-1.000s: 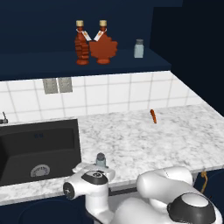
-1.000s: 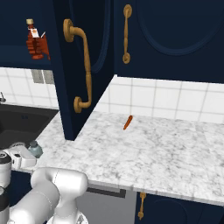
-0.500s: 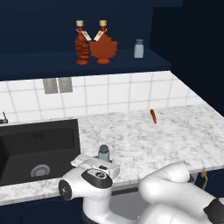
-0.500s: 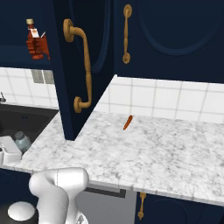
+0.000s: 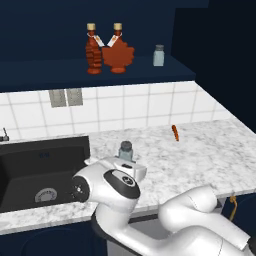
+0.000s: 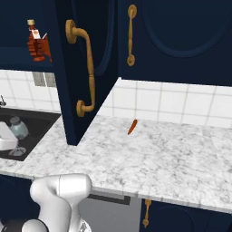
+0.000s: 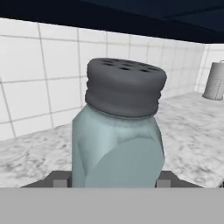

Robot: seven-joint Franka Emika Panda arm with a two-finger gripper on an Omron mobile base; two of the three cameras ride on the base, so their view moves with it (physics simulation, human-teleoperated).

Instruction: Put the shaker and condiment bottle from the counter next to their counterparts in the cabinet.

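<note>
My gripper [image 7: 111,179] is shut on the shaker [image 7: 118,131], a pale blue-grey glass shaker with a dark grey cap, upright between the fingertips [image 7: 59,179]. From the left base camera the shaker [image 5: 125,149] pokes up above the white hand, over the counter [image 5: 200,155] just right of the sink. The right base camera has the shaker [image 6: 18,128] at its far left. On the cabinet shelf [image 5: 60,67] two red-brown maple-leaf bottles [image 5: 118,52] stand side by side, and a matching shaker [image 5: 158,55] stands apart to their right.
A small orange stick [image 5: 175,132] lies on the marble near the tiled wall. The black sink [image 5: 30,165] is at the left. An open navy cabinet door [image 6: 86,68] with a brass handle hangs over the counter. A grey cylinder [image 7: 215,81] stands far right in the hand view.
The hand has risen with the shaker in it, and the shaker now stands higher above the counter. The arm's elbow has swung round below.
</note>
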